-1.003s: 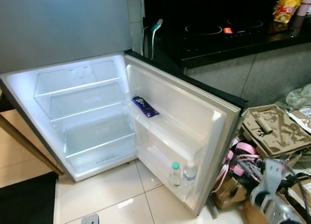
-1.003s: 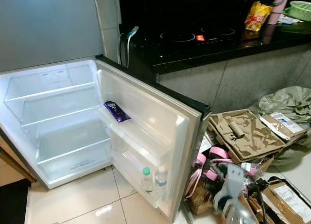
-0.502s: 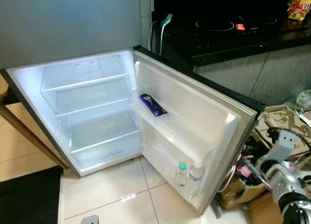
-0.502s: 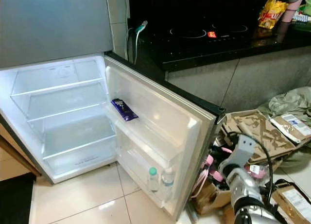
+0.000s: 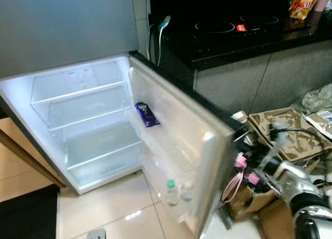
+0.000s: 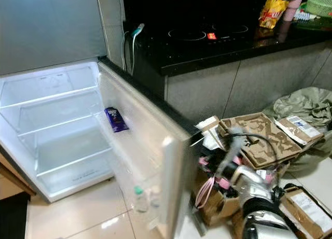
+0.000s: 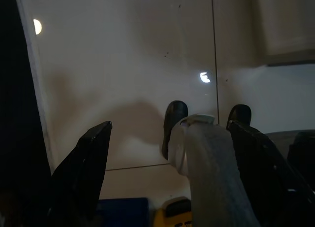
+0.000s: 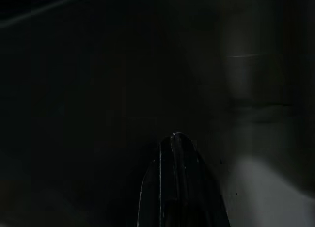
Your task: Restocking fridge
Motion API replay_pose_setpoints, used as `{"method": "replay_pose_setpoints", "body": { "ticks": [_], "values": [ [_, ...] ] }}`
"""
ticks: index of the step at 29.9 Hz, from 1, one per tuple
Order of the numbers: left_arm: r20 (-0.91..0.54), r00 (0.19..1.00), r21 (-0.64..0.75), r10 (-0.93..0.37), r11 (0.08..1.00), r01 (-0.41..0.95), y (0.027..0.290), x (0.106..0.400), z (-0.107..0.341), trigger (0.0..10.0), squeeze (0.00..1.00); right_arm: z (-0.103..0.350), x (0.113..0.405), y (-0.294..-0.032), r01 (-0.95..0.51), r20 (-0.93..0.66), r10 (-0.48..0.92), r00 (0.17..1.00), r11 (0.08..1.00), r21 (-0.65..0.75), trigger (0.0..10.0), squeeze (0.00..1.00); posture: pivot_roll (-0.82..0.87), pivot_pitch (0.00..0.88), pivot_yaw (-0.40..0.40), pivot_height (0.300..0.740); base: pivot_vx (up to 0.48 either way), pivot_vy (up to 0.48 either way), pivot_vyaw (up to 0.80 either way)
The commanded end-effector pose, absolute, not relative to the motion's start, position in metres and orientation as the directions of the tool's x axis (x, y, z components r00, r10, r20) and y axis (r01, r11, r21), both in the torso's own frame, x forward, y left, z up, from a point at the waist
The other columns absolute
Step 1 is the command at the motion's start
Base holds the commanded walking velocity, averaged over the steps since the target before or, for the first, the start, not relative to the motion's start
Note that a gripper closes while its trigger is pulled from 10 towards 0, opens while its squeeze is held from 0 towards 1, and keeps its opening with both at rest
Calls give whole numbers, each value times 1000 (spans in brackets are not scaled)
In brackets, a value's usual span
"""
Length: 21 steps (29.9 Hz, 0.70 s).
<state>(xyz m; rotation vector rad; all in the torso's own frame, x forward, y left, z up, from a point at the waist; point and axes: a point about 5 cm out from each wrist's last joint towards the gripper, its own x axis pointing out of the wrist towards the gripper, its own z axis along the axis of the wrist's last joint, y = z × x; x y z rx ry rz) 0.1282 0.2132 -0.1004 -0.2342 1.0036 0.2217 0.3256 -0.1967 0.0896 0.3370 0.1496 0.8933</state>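
Hanging over floor tiles (image 7: 123, 64), left gripper (image 7: 170, 153) jaws gape.

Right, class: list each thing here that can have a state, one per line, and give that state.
Fridge door: open, swung partway.
Fridge shelves: lit, bare.
Purple packet: lying on the upper door shelf.
Two bottles: upright in the lower door shelf.
Left gripper: fingers open, over the floor.
Right arm: behind the door's edge.

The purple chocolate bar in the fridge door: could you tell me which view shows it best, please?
The left eye view: the chocolate bar lies unobstructed on the fridge door's upper shelf. The right eye view shows it too, smaller. The left wrist view looks at floor; the right wrist view is dark.
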Motion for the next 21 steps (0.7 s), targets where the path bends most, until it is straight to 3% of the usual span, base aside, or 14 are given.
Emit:
{"method": "replay_pose_setpoints", "body": {
  "ticks": [1, 3, 4, 5, 6, 7, 8, 10, 12, 14, 16, 18, 21],
  "values": [
    [-863, 500, -86, 78, 951, -298, 213, 121, -103, 10000, 0, 89, 322, -192, -777, 3, 827, 562, 527, 344, 10000, 0, -107, 0, 8, 740, 0, 0, 0],
    [-862, 501, -89, 77, 950, -299, 213, 122, -103, 10000, 0, 94, 314, -173, -868, 38, 915, 402, 367, 334, 10000, 0, -108, 0, 7, 740, 0, 0, 0],
    [-862, 501, -89, 77, 950, -299, 213, 122, -103, 10000, 0, 94, 314, -173, -868, 38, 915, 402, 367, 334, 10000, 0, -108, 0, 7, 740, 0, 0, 0],
    [-862, 501, -90, 76, 950, -299, 213, 122, -103, 10000, 0, 101, 305, -160, -912, 72, 956, 285, 247, 328, 10000, 0, -108, 0, 7, 740, 0, 0, 0],
    [-862, 501, -90, 76, 950, -299, 213, 122, -103, 10000, 0, 101, 305, -160, -912, 72, 956, 285, 247, 328, 10000, 0, -108, 0, 7, 740, 0, 0, 0],
    [-862, 501, -91, 75, 950, -299, 212, 121, -103, 10000, 0, 106, 297, -150, -933, 102, 976, 193, 150, 328, 10000, 0, -108, 0, 7, 740, 0, 0, 0],
    [-862, 501, -91, 75, 950, -299, 212, 121, -103, 10000, 0, 106, 297, -150, -933, 102, 976, 193, 150, 328, 10000, 0, -108, 0, 7, 740, 0, 0, 0],
    [-863, 499, -91, 75, 949, -301, 212, 120, -103, 10000, 0, 120, 285, -135, -945, 190, 979, 66, 0, 328, 10000, 0, -110, 0, 9, 740, 0, 0, 0],
    [-864, 498, -91, 76, 949, -302, 212, 120, -103, 10000, 0, 123, 286, -135, -943, 217, 974, 70, -6, 332, 10000, 0, -109, 0, 6, 740, 0, 0, 0],
    [-865, 496, -91, 77, 948, -306, 212, 119, -104, 10000, 0, 100, 312, -153, -892, 110, 921, 374, 325, 314, 10000, 0, -109, 0, 6, 740, 0, 0, 0],
    [-865, 495, -91, 77, 948, -306, 212, 119, -104, 10000, 0, 83, 320, -167, -788, -1, 832, 555, 526, 320, 10000, 0, -111, 0, 5, 740, 0, 0, 0],
    [-866, 494, -91, 76, 948, -306, 211, 119, -104, 10000, 0, 69, 320, -181, -663, -94, 730, 677, 660, 355, 10000, 0, -111, 0, 5, 740, 0, 0, 0],
    [-867, 493, -92, 75, 948, -305, 210, 119, -104, 10000, 0, 48, 310, -197, -532, -213, 626, 751, 763, 367, 10000, 0, -111, 0, 5, 740, 0, 0, 0]
  ]
}}
